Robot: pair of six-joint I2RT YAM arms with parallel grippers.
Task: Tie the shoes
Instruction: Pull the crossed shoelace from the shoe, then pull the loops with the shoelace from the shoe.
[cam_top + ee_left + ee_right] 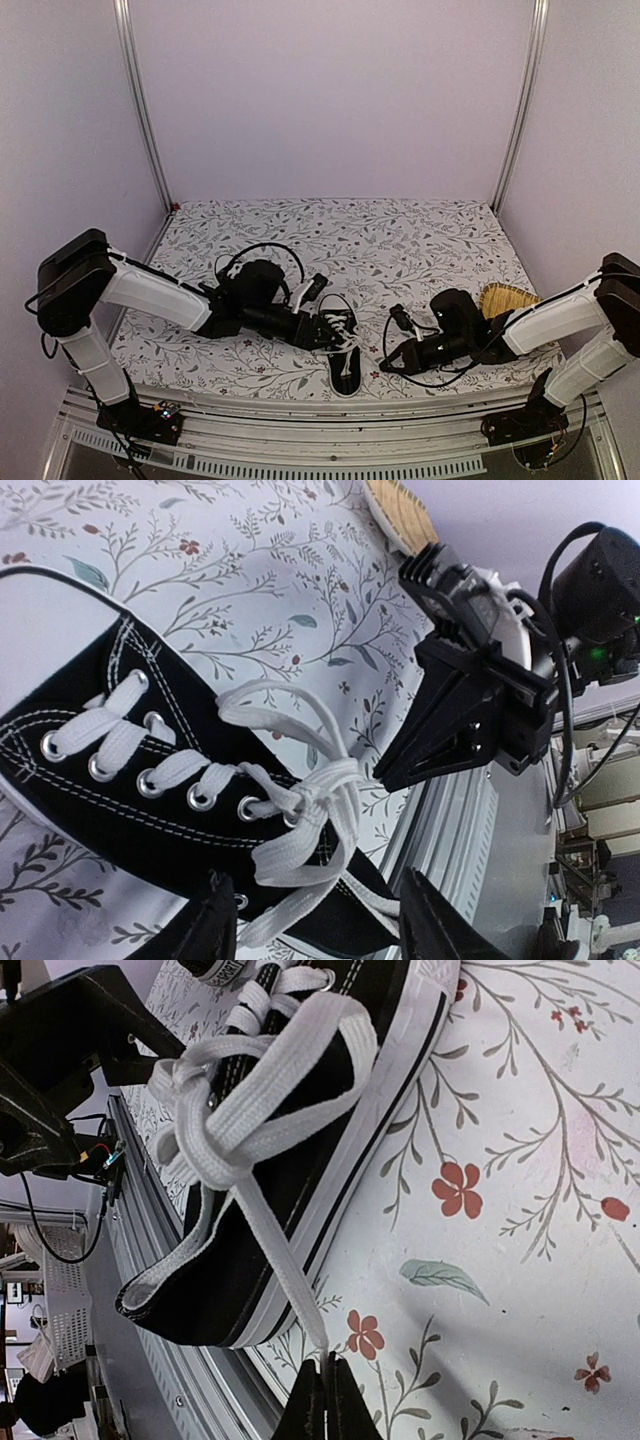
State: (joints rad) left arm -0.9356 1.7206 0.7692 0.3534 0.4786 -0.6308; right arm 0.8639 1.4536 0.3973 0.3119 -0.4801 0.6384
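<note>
One black sneaker [347,372] with white laces lies near the table's front edge, heel toward the edge; it also shows in the left wrist view [60,710] and the right wrist view [300,1110]. Its laces are crossed in a loose knot [320,790] with a loop above. My left gripper [330,335] is open, its jaws on either side of the knot [318,930]. My right gripper [385,367] is shut on the tip of one lace end [327,1370], which runs taut from the knot [215,1145]. Part of the second sneaker [314,289] shows behind my left gripper.
A woven straw mat [505,298] lies at the right behind my right arm. The floral tablecloth [400,240] covers the table. The metal front rail [330,430] runs just beyond the sneaker's heel. Pale walls enclose the back and sides.
</note>
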